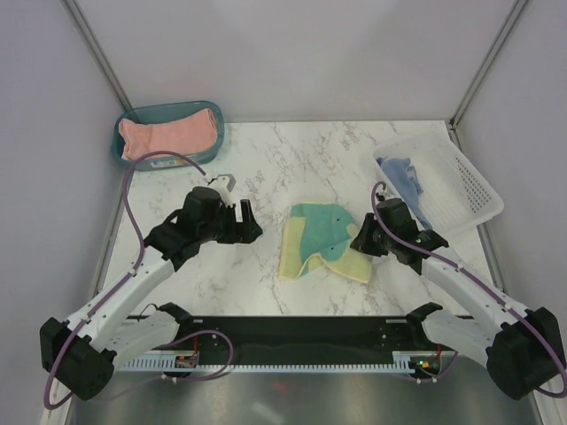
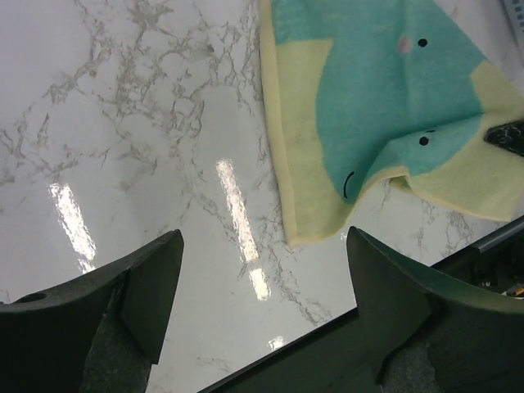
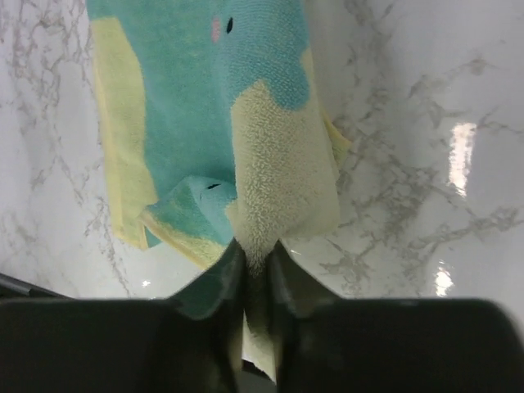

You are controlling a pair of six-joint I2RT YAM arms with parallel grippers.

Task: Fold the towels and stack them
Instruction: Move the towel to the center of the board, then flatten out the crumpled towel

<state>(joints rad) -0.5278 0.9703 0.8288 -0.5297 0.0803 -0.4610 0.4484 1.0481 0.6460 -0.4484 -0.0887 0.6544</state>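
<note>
The pale yellow towel with the teal whale print [image 1: 323, 241] lies partly folded in the middle of the marble table [image 1: 266, 168]. My right gripper [image 1: 361, 239] is at its right edge. In the right wrist view, the fingers [image 3: 255, 258] pinch a raised fold of this towel [image 3: 205, 106]. My left gripper [image 1: 248, 221] hovers to the left of the towel, open and holding nothing. In the left wrist view, its fingers [image 2: 262, 278] stand wide over bare marble, and the towel [image 2: 377, 106] lies beyond them to the right. A salmon-pink towel [image 1: 168, 135] and a light blue towel [image 1: 403, 174] lie apart.
The pink towel sits in a teal bin [image 1: 168, 108] at the back left corner. The blue towel rests in a white perforated basket [image 1: 465, 190] at the right edge. A black rail [image 1: 283, 341] runs along the near edge between the arm bases.
</note>
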